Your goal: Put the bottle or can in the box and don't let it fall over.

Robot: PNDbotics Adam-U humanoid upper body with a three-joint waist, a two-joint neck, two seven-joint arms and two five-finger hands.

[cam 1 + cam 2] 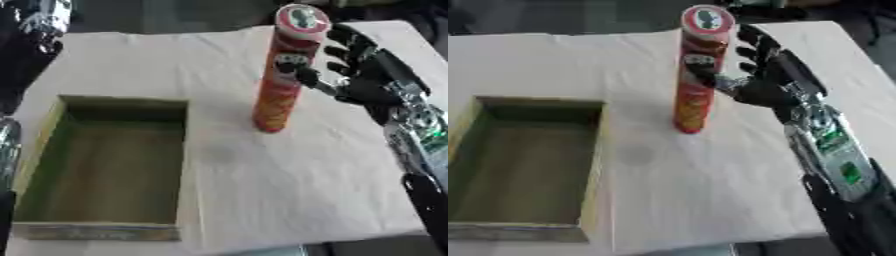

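Observation:
A tall red tube can (pixel 278 85) with a pale lid stands upright on the white cloth, right of centre. My right hand (pixel 363 80) is beside the can's upper half on its right. Its fingers (pixel 343 50) are spread and apart from the can, and its thumb (pixel 710 80) reaches across the can's front. I cannot tell whether the thumb touches it. An open cardboard box (pixel 179 165) with an olive inside lies on the left, a hand's width from the can. My left hand (pixel 39 27) shows dark and blurred at the top left corner.
The white cloth (pixel 280 190) covers the table (pixel 367 247) to its front and right edges. Part of my left arm (pixel 5 145) runs along the left border beside the box. My right forearm (pixel 833 150) slants down to the lower right corner.

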